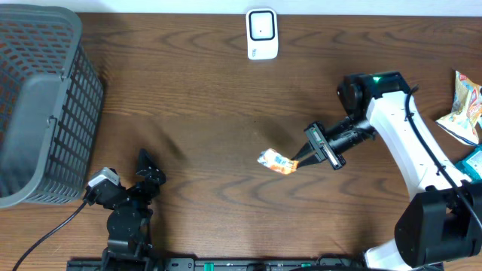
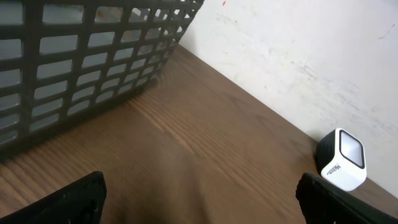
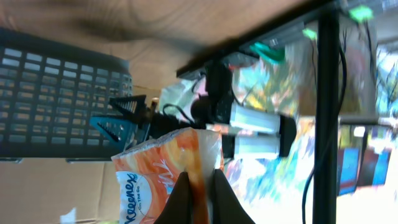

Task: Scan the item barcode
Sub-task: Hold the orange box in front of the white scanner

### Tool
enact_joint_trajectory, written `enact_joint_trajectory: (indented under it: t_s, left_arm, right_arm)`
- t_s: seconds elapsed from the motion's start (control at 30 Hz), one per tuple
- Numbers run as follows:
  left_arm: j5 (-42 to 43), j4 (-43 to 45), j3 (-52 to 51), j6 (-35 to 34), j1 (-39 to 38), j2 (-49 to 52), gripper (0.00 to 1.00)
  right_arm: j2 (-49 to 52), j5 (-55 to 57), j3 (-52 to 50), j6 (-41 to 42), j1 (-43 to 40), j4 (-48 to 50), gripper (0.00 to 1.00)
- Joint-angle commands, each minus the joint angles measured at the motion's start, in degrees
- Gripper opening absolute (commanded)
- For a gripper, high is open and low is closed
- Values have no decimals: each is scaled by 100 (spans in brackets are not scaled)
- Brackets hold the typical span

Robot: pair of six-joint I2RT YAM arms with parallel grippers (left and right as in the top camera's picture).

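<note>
Well, around my right end effector [image 1: 295, 162] the counter [image 1: 203, 113] is mostly bare wood. The white scanner [image 1: 262, 34] stands well ahead of it, near the far edge by the wall, and nothing lies between the two. Behind that end effector, past my own white arm, a colourful snack bag [image 1: 465, 105] and a teal packet [image 1: 473, 162] lie at the counter's right edge. Far off on the opposite side, the grey basket [image 1: 83, 98] fills the far left corner.

My right end effector is pinched almost closed on the tissue pack [image 1: 275, 161], an orange and white one. It grips one end, and the rest of the pack sticks out beyond the tips toward the middle of the counter. In the right wrist view the two fingers [image 3: 181, 198] squeeze a fold of the pack between them. The pack is well clear of the wood.

My left end effector [image 1: 148, 167] sits near the front left of the counter, spread wide and holding nothing. In its wrist view the basket wall rises ahead to its left, the scanner stands ahead to its right, and bare wood shows between its fingers [image 2: 84, 199].

Open wood runs from the held pack up to the scanner, and also leftward from it as far as the basket.
</note>
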Motion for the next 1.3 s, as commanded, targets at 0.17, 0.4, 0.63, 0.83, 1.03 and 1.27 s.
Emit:
enact_joint_trajectory:
  t_s: [0.17, 0.4, 0.63, 0.83, 1.03, 1.27]
  left_arm:
    - [-37, -57, -140, -44, 9, -4, 98]
    - [-37, -59, -140, -44, 9, -4, 98]
    - [-37, -57, -140, -44, 9, -4, 98]
    - [-37, -59, -140, -44, 9, -4, 98]
    - [-37, -57, -140, -44, 9, -4, 98]
    - [-37, -59, -140, -44, 9, -4, 98]
  right_arm:
    - [-107, -223, 15, -232, -92, -127, 1]
    - [-107, 1071, 15, -107, -96, 291, 1]
    - [-107, 4433, 13, 1141, 57, 2315, 1]
    - [-103, 5810, 13, 1047, 452, 4551, 1]
    - [-57, 6640, -7, -1537, 922, 6889, 1]
    - [748, 6638, -7, -3552, 1255, 9927, 1]
